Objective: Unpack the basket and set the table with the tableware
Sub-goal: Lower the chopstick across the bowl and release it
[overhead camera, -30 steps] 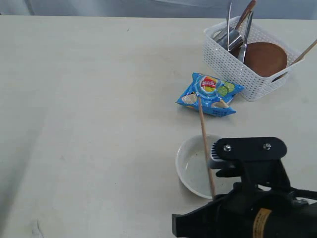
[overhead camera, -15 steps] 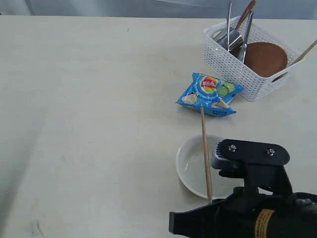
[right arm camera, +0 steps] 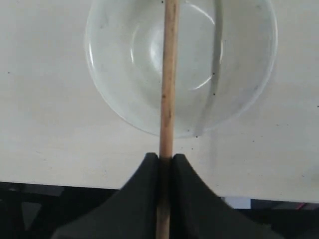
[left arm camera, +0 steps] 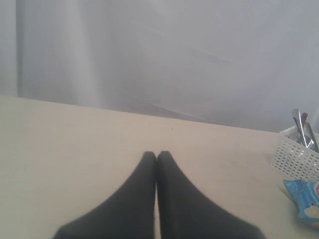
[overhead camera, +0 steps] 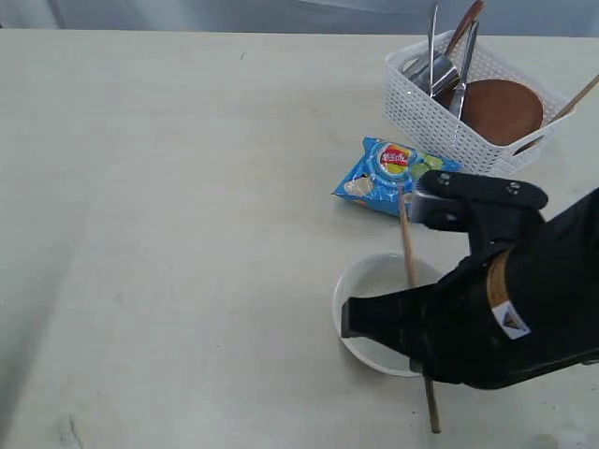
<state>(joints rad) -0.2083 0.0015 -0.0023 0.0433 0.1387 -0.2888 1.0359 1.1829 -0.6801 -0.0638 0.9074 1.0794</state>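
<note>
1. Wooden chopstick (right arm camera: 168, 74) clamped in right gripper (right arm camera: 165, 158), crossing above white bowl (right arm camera: 124, 59).
2. The bowl sits on the table (overhead camera: 187, 187), near blue snack bag (overhead camera: 386, 173).
3. White basket (overhead camera: 421, 117) at far right holds plate (overhead camera: 501, 108) and cutlery (overhead camera: 433, 47).
4. Empty left gripper (left arm camera: 157, 155), jaws pressed together, above table.

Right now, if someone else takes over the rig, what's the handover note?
Left gripper: shut, empty, over the table.
Right gripper: shut on a chopstick, held across the white bowl.
Done: bowl is out on the table, near the snack bag.
In the basket: plate, steel cup, steel cutlery, spoon, second chopstick.
Left: lay this chopstick down, then unpack the rest.
</note>
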